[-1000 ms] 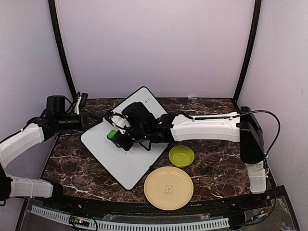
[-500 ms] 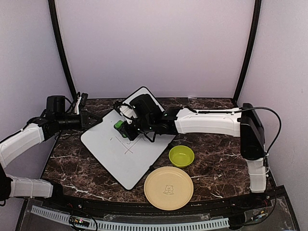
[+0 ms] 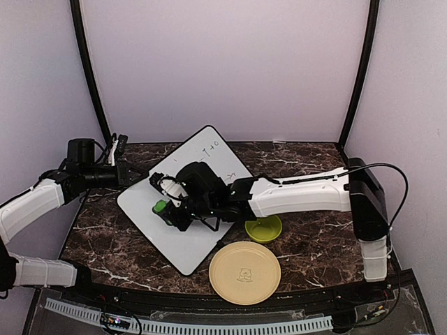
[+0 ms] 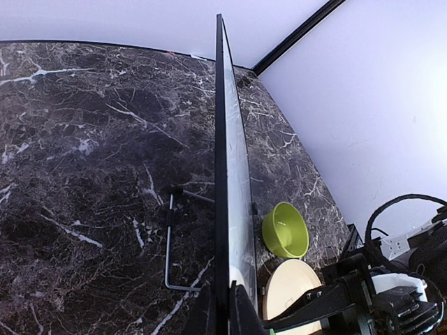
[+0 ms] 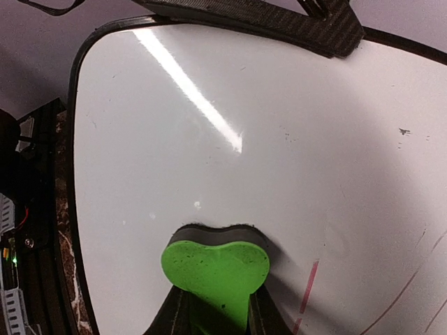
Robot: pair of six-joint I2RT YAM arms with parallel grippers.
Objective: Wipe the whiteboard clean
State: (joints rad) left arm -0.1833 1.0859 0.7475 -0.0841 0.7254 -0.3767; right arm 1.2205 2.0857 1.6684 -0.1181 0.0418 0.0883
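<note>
The whiteboard point(image 3: 183, 237) stands tilted on the dark marble table, white with a black rim; small marker marks remain near its top corner. My left gripper point(image 3: 129, 174) is shut on its left edge; the left wrist view shows the board edge-on point(image 4: 222, 174) between the jaws point(image 4: 223, 310). My right gripper point(image 3: 167, 211) is shut on a green heart-shaped eraser point(image 3: 162, 207) pressed against the board's left middle. In the right wrist view the eraser point(image 5: 215, 269) touches the white surface point(image 5: 209, 105), with faint red lines at the lower right.
A green bowl point(image 3: 264, 227) sits right of the board, and a round beige plate point(image 3: 244, 271) lies near the front edge. Both show in the left wrist view, bowl point(image 4: 286, 230) and plate point(image 4: 293, 289). A wire stand point(image 4: 170, 244) props the board from behind.
My right gripper with the eraser moved up toward the board's top, then back down and left. The faint lines in the board's middle are still there. The left arm has not moved.
</note>
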